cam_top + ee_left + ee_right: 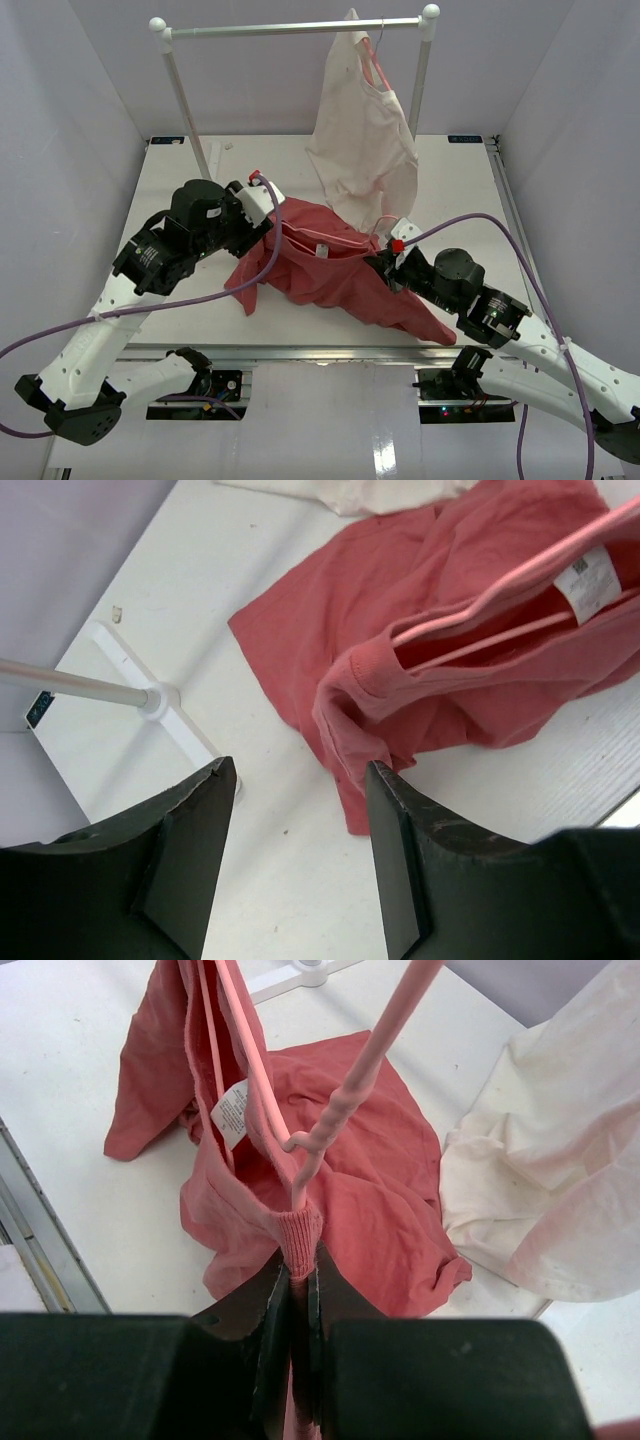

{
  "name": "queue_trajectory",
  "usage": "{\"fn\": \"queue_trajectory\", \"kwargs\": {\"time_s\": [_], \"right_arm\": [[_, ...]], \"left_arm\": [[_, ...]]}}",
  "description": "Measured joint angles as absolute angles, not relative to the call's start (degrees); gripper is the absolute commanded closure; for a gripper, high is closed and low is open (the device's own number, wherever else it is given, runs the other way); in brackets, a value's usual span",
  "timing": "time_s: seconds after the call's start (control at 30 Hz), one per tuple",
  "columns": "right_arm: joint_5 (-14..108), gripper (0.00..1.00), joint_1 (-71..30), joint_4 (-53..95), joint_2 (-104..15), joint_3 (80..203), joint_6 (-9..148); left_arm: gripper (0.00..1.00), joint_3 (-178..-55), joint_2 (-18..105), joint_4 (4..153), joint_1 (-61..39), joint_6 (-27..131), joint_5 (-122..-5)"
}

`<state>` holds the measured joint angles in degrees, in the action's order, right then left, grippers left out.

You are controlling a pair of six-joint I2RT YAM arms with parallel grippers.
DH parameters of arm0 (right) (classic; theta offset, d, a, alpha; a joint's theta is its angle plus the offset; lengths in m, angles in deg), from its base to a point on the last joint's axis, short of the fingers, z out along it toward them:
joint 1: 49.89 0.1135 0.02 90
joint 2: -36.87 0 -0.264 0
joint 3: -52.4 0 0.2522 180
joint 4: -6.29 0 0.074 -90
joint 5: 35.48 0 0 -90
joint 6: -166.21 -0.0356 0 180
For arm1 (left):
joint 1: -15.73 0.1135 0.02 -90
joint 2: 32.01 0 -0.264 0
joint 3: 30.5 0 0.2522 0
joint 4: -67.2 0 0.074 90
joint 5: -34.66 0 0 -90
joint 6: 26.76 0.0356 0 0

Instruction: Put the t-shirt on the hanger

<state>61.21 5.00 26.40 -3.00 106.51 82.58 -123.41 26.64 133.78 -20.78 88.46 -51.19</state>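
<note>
The faded-red t-shirt lies bunched in the middle of the table. The thin pink hanger sits inside its neck opening. In the right wrist view the hanger runs up out of the collar, its hook stem rising to the top edge. My right gripper is shut on the t-shirt's ribbed collar right at the hanger's neck. My left gripper is open and empty at the shirt's left edge. Its right finger is beside the cloth. The hanger's arms show inside the collar.
A cream garment hangs on another pink hanger from the metal rack at the back, its hem reaching the table behind the t-shirt. The rack's white foot is near my left gripper. The table's front edge is close.
</note>
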Motion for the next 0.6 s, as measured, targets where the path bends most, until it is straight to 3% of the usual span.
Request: {"fn": "queue_trajectory", "kwargs": {"time_s": [0.27, 0.6], "right_arm": [[58.80, 0.92, 5.00, 26.26, -2.88, 106.50, 82.73], [55.32, 0.92, 5.00, 26.32, -1.16, 106.50, 83.09]], "left_arm": [[0.35, -120.55, 27.98, 134.74, -21.85, 96.00, -54.54], [0.50, -120.43, 28.22, 136.32, -23.41, 102.83, -63.15]]}}
